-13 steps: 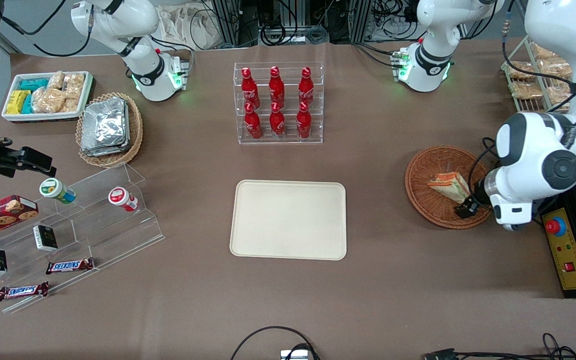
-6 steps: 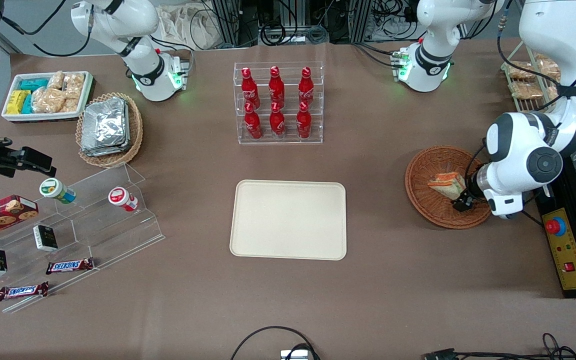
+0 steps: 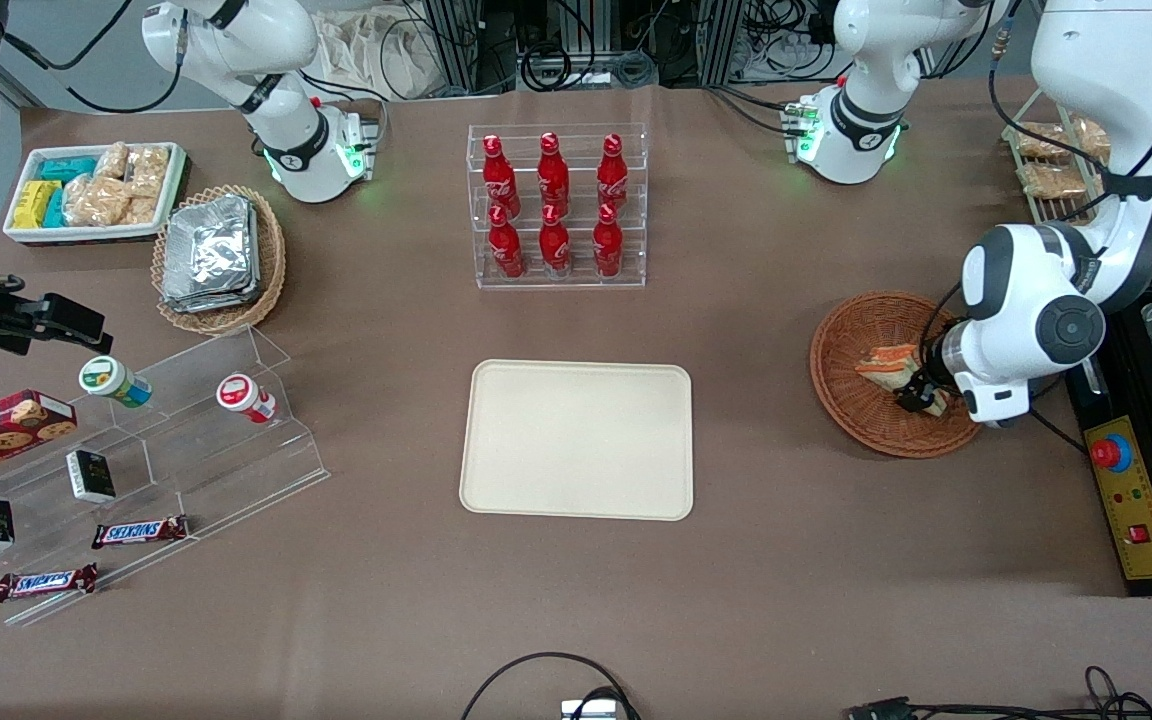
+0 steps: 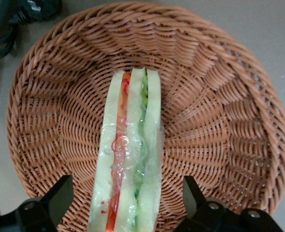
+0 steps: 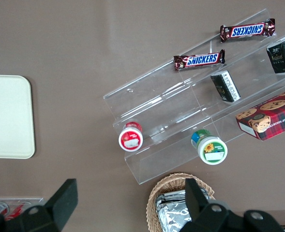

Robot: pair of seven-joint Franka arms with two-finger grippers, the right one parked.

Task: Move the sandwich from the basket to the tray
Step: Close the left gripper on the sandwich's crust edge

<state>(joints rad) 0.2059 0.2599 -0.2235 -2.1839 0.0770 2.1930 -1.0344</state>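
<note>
Gripper (image 4: pixel 125 205) astride partly cropped sandwich (image 4: pixel 128 159)

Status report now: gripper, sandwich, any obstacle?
Gripper open, jaws either side of triangular sandwich wedge. Sandwich not gripped, lying in reddish-brown wicker basket. Cream rectangular tray bare. No obstacle seen.

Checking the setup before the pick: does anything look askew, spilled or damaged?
Nothing stands out. The sandwich lies whole and wrapped in the basket, between the open fingers of the hand. The tray sits flat.
</note>
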